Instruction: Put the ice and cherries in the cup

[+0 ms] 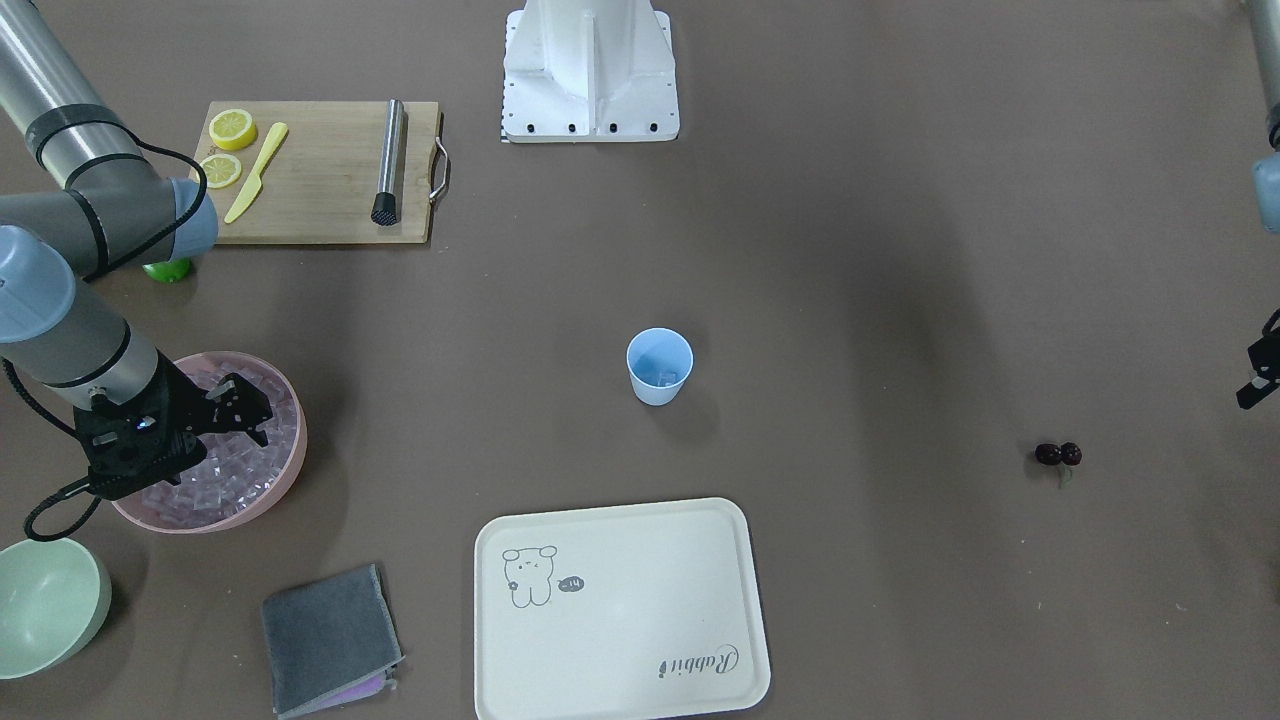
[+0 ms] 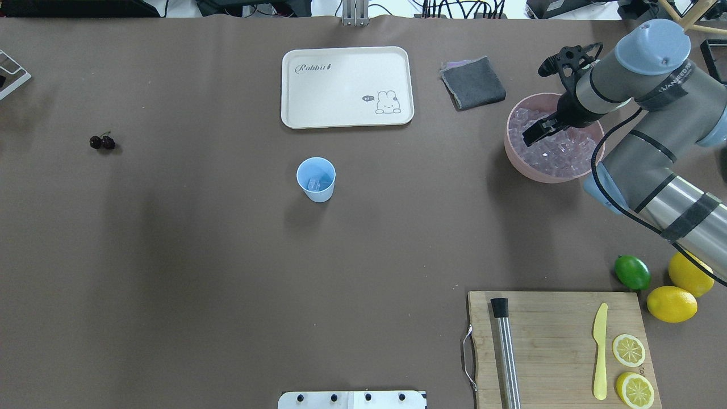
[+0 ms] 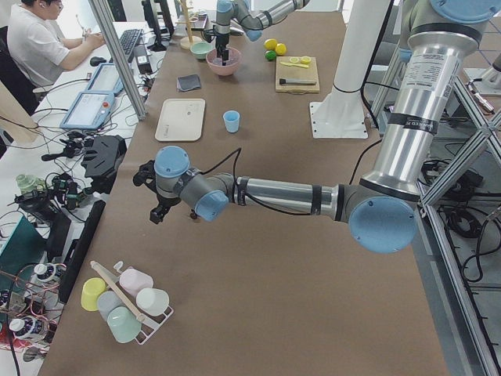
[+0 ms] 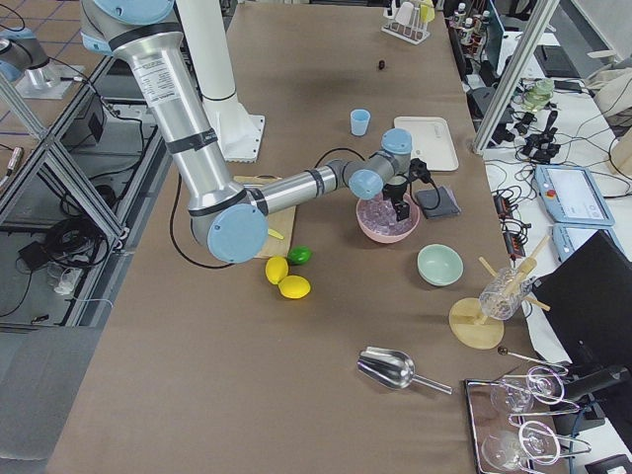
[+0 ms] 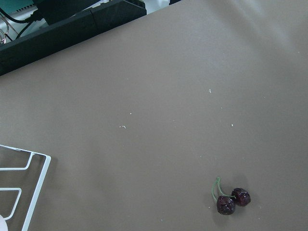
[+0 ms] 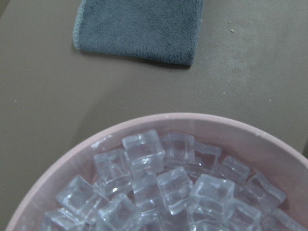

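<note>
ice: clear cubes [image 6: 159, 192] heaped in the pink bowl [image 2: 525, 170] on the robot's right side of the table. One cube [image 2: 313, 183] lies at the bottom of the cup.
cup: light blue [image 2: 316, 179], upright, mid-table, just robot-side of the cream tray [image 2: 346, 85] and well apart from the bowl.
cherries: dark joined pair [image 2: 102, 142], stems on, lying on bare table far out on the robot's left. Not in the cup.
right gripper: [image 1: 245, 410] hangs tilted over the heap, tips inside the bowl's rim. Jaws look parted in the front-facing view, nothing between them. Can't tell whether the tips touch the cubes.
right arm: comes in from the right edge of the overhead view, elbow folded low, forearm reaching out to the bowl, wrist bent down. The wrist camera looks straight onto the cubes.
left gripper: [image 3: 156, 213] points down above the table near the cherries. Only a sliver shows at the edge of the front-facing view, so I can't tell if it's spread or clenched.
left arm: stretched long and roughly level along the table, wrist dropped. Its camera has the cherries low and right in frame.
nearby: grey cloth [image 2: 472, 83] beyond the bowl, beside the tray. Lime [image 2: 632, 272] next to the cutting board [image 2: 554, 341].
</note>
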